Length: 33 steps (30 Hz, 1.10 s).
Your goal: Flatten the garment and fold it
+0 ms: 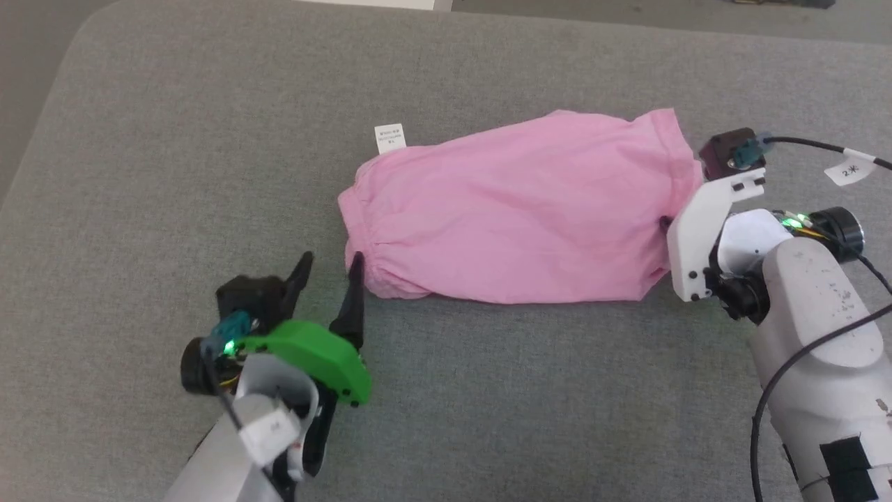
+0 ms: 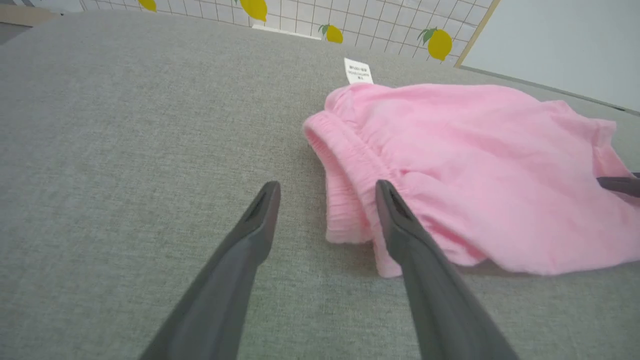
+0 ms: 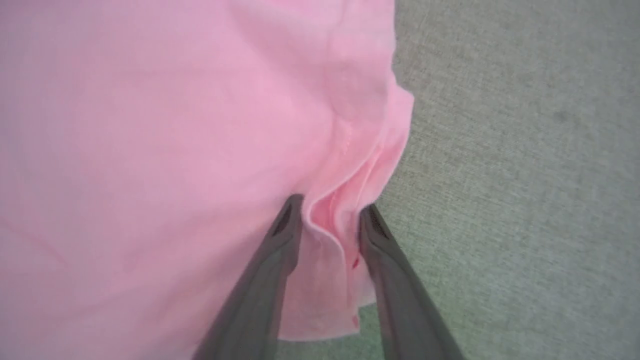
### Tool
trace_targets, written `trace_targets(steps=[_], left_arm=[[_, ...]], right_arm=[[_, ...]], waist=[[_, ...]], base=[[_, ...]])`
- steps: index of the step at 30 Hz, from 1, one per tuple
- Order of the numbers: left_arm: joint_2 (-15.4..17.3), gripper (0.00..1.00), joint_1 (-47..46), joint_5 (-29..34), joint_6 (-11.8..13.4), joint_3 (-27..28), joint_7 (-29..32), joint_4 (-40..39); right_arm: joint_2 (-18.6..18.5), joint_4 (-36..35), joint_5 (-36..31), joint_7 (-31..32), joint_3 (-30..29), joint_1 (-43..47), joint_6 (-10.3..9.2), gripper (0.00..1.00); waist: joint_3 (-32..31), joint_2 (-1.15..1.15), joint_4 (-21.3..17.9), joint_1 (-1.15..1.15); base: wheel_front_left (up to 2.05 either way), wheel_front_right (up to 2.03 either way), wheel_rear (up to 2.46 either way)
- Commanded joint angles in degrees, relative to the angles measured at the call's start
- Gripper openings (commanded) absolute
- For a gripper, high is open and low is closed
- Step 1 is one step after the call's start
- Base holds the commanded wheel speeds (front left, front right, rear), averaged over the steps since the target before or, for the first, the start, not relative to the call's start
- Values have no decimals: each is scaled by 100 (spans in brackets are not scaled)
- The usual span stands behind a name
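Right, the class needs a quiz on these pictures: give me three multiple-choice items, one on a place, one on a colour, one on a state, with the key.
1. The white label sits at which end of the shorts?
A. the leg hems
B. the waistband
C. tucked underneath

2. What colour are the shorts?
A. pink
B. blue
C. white

3. The left end effector is:
A. shut on the label
B. shut on the waistband
C. open, holding nothing

Key:
1 B, the label sticks out by the gathered elastic.
2 A, they show pink against the grey surface.
3 C, its fingers stand apart, gripping nothing.
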Motion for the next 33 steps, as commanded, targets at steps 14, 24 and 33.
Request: trace_targets(steps=[14, 24, 33], left_arm=[[62, 100, -850, -565, 369, -481, 3108, 636], [197, 0, -623, -1184, 88, -181, 3356, 589], [858, 0, 136, -1599, 330, 159, 3959, -499]], right_arm=[[132, 122, 475, -109, 531, -82, -9, 0], [-44, -36, 871, -409, 737, 91, -9, 0], [-432, -1295, 1564, -188, 440, 1474, -9, 0]], waist=[[-72, 0, -497, 0], [-337, 0, -665, 0], [-837, 0, -536, 0]], base=[[0, 0, 0], [0, 0, 0], [0, 0, 0]])
